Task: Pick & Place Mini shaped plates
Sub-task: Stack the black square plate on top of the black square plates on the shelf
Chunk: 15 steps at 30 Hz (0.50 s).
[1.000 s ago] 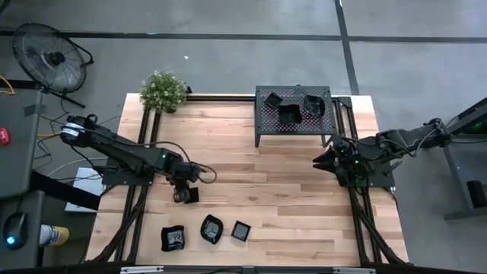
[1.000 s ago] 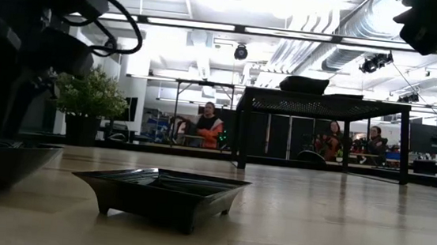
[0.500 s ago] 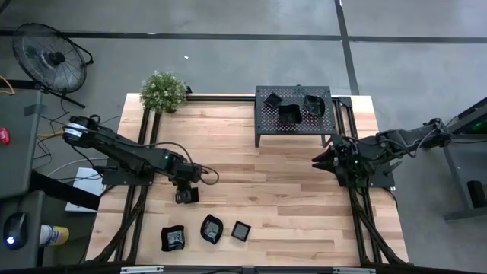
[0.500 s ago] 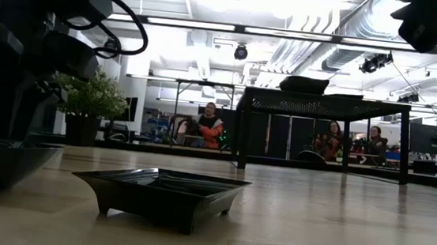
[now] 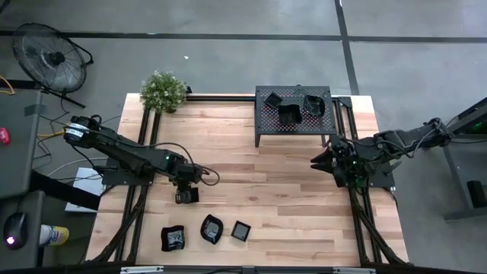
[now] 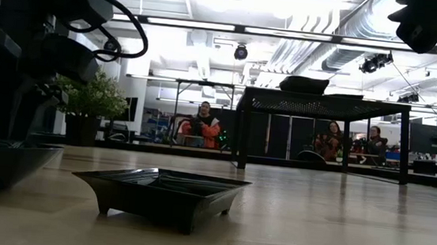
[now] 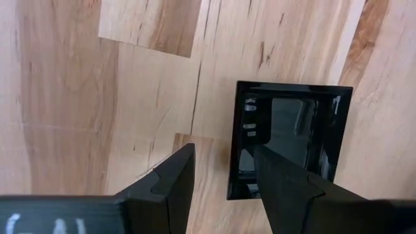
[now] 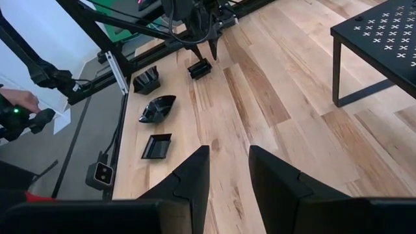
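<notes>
From above, the left pincer (image 5: 185, 195) is hanging over a small black glossy square plate (image 5: 189, 195) on the light wooden table (image 5: 251, 183). Three more small black plates are lying in a row near the table's front edge: a wavy-rimmed plate (image 5: 173, 239), a rounded plate (image 5: 211, 229) and a small square plate (image 5: 241, 230). On the large black perforated metal rack (image 5: 266, 122) at the back of the table, three black plates (image 5: 289, 110) are already sitting, so I judge that part of the job is done and four plates are waiting on the table. The right pincer (image 5: 319, 162) is waiting at the right edge of the table, below the rack.

From table height, a shallow black square plate (image 6: 161, 190) is standing in front, and one dark plate (image 6: 304, 84) is showing on top of the rack. People are sitting in the room behind.

In the left wrist view, the left pincer (image 7: 221, 179) is standing narrowly open with nothing in it; one finger is over the rim of the square plate (image 7: 289, 140) and the other is over bare wood, so the grasp is not yet made.

In the right wrist view, the right pincer (image 8: 227, 169) is also partly open and is carrying nothing, well apart from the plates.
</notes>
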Tool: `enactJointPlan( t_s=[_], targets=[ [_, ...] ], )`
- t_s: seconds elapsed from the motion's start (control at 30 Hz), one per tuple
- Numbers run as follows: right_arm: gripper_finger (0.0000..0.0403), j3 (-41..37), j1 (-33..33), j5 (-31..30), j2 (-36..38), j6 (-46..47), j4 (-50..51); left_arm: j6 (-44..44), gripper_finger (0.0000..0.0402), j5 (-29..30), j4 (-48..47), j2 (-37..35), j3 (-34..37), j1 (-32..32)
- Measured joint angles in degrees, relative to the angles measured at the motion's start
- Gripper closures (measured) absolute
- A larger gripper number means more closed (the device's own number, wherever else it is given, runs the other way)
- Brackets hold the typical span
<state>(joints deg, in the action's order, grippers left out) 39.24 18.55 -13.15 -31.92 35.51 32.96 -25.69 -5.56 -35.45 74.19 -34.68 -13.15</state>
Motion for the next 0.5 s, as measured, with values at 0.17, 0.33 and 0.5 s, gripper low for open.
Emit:
enactJointPlan(
  t_s=[0.17, 0.33, 0.5],
  targets=[
    [0.0300, 0.00, 0.00, 0.00, 0.00, 0.00, -0.27, -0.02, 0.0247, -0.19, 0.02, 0.00, 0.00, 0.00],
    [0.0300, 0.00, 0.00, 0.00, 0.00, 0.02, -0.27, 0.10, 0.0248, -0.85, 0.49, 0.48, 0.00, 0.00],
    [0.0300, 0.00, 0.00, 0.00, 0.00, 0.02, -0.27, 0.00, 0.0248, -1.09, 0.96, 0.74, 0.00, 0.00]
  ],
)
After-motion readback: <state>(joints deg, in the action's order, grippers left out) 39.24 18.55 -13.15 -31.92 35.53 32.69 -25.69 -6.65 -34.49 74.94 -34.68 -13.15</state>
